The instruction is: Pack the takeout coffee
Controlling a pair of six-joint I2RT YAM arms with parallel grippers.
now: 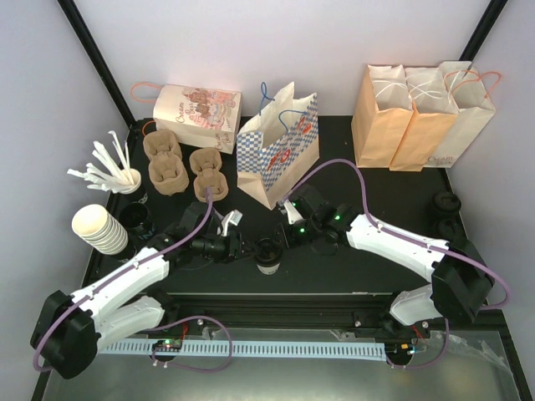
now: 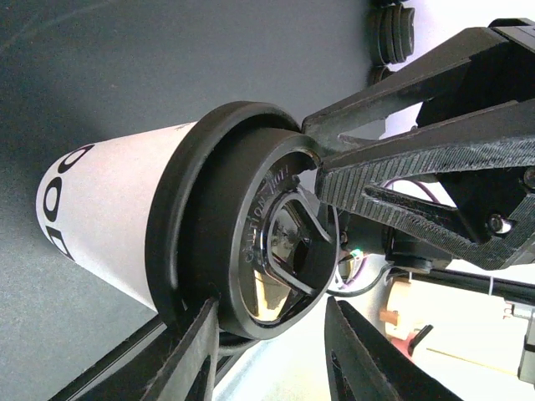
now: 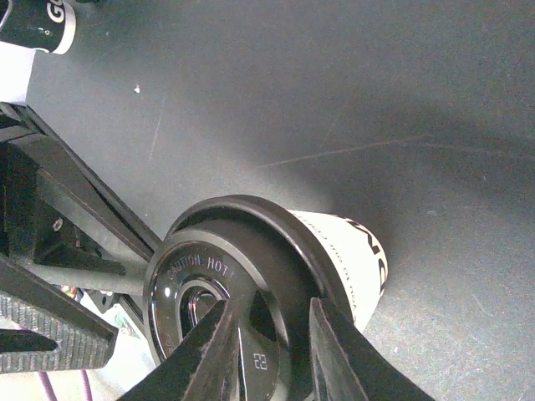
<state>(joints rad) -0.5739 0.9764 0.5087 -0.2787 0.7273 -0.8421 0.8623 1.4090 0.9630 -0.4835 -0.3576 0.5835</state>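
Standing upright on the dark counter (image 1: pixel 351 267) between the two hands, the takeout coffee (image 1: pixel 267 256) shows its black lid and some white wall from above, while the wrist views reveal its white printed wall and the lid's embossed lettering. Its long axis runs vertical, lid up. The left hand (image 1: pixel 236 248) stands partly open, fingers straddling the lid's rim; the right hand (image 3: pixel 267 351) is nearly closed, fingertips (image 3: pixel 330 347) pinching the lid's edge.

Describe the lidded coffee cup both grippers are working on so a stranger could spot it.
Find the blue-checkered bag mid-table. Just nearer the arms stands the coffee cup, between both grippers. It alone is white with black printing and a black lid, unlike the plain stacked cups at left.
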